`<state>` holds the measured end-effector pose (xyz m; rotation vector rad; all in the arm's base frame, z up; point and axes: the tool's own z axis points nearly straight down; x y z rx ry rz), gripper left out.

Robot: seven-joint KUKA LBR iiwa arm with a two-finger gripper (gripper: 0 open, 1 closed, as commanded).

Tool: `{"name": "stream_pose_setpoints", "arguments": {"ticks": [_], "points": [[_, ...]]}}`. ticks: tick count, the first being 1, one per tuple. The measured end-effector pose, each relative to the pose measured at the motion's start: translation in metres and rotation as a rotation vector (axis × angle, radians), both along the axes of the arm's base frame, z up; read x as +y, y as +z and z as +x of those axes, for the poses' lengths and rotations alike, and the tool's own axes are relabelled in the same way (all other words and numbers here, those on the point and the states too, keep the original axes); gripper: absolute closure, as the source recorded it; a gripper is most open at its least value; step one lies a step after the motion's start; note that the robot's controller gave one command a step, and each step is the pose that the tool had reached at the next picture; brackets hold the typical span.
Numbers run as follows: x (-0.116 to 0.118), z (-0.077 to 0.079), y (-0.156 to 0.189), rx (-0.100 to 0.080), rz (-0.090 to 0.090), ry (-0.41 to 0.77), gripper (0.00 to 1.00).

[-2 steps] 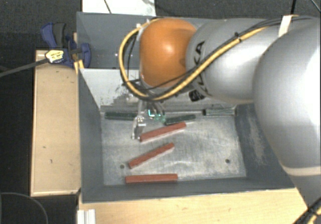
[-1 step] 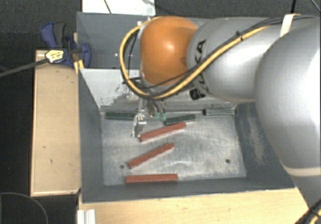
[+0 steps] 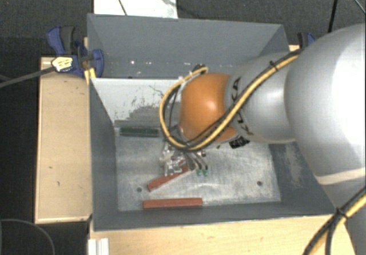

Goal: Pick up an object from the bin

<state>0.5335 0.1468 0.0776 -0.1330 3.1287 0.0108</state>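
Reddish-brown and tilted, the stick (image 3: 162, 182) is lying at lower centre of the bin (image 3: 103, 151) floor, its upper end reaching under the gripper (image 3: 182, 166), which we are holding low, a placement we judge suited to grasping that end. We are finding the claw's opening and any hold impossible to tell; a second, flat stick (image 3: 172, 203) is lying just below.

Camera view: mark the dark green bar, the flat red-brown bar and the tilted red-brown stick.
dark green bar (image 3: 138, 131), camera view, middle of its length.
flat red-brown bar (image 3: 172, 203), camera view, middle of its top face.
tilted red-brown stick (image 3: 160, 183), camera view, its lower left half.
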Motion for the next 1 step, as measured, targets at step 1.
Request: {"name": "stream_pose_setpoints", "arguments": {"ticks": [1], "points": [[-0.0014, 0.0032, 0.0009, -0.013, 0.001, -0.006, 0.00]]}}
